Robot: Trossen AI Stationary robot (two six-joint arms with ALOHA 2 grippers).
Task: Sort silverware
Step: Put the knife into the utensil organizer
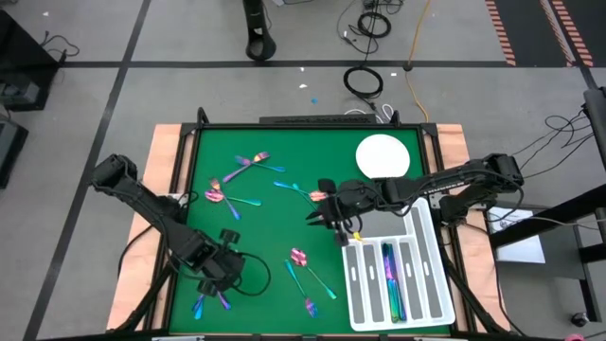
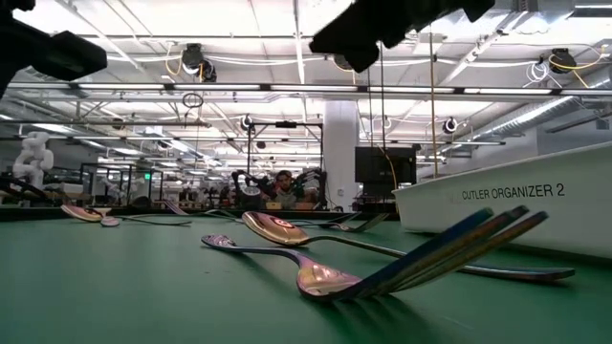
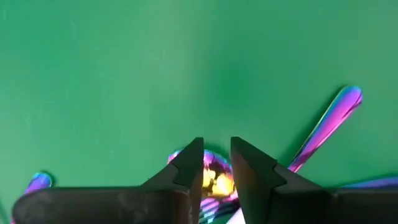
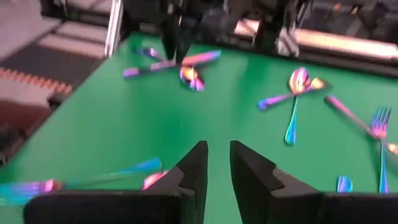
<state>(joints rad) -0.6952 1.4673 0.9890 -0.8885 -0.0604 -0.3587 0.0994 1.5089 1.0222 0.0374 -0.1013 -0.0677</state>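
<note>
Left gripper [image 3: 216, 163] low over front-left green mat, fingers slightly apart above an iridescent rainbow spoon bowl [image 3: 216, 177], mostly hidden; contact unclear. Right gripper [image 1: 320, 214] mid-table beside white compartmented tray [image 1: 431, 284], fingers narrowly apart, empty. Iridescent silverware [image 1: 248, 167] scattered; some trayed.

Grey floor [image 1: 142, 38] with cables [image 1: 365, 80]; bright ceiling lights [image 2: 239, 19] overhead.

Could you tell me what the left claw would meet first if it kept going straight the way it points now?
Probably the iridescent spoon bowl showing in the narrow gap between the left claw fingers, on the green mat; depth is unclear.
</note>
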